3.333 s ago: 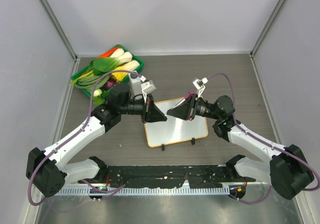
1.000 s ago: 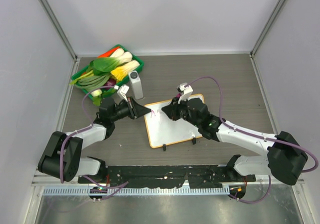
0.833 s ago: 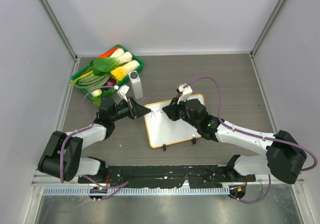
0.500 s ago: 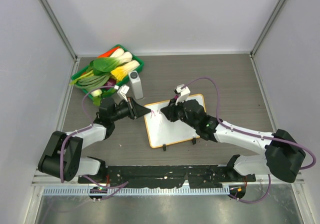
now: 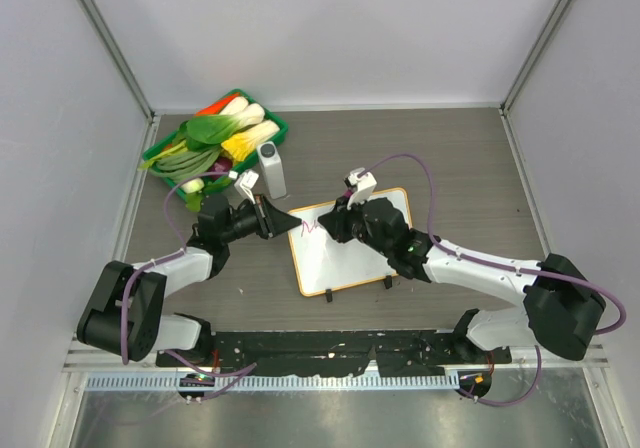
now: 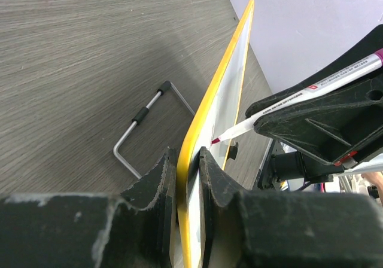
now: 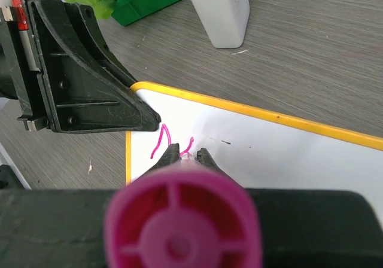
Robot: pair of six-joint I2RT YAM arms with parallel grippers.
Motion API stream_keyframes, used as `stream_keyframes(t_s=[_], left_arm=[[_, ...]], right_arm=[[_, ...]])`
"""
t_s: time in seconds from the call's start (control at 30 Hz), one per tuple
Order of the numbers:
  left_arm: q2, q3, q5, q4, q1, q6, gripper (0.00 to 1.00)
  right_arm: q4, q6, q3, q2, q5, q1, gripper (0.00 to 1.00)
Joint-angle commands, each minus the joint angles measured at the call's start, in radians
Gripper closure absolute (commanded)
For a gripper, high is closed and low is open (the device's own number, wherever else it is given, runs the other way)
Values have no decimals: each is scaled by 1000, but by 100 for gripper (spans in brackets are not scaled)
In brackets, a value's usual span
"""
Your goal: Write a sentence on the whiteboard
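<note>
The left pincer (image 6: 187,181) is clamped on the orange-framed edge of the whiteboard (image 6: 232,91), which stretches from it towards the right pincer (image 7: 185,155). The right pincer is closed around a pink-ended marker (image 6: 311,87), whose tip meets the board's face just past the left pincer's fingers. The sentence (image 7: 161,141), only a couple of magenta strokes, sits right ahead of the right pincer's tips, close to the corner the left pincer holds. A white bottle (image 7: 218,11) stands on the surface (image 6: 90,52) just beyond the left pincer.
</note>
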Motion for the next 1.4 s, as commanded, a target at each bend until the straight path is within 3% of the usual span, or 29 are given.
stream_keyframes(t_s=[0.0, 0.43, 0.83, 1.37], left_arm=[[24, 11, -15, -42, 0, 74, 100], [32, 17, -14, -54, 2, 79, 100], [38, 18, -14, -57, 2, 82, 100], [37, 18, -11, -62, 2, 84, 100]], right_arm=[[13, -24, 51, 7, 37, 5, 99], [-41, -53, 58, 2, 86, 5, 99], [11, -24, 29, -39, -49, 6, 98], [-31, -36, 28, 16, 43, 6, 99]])
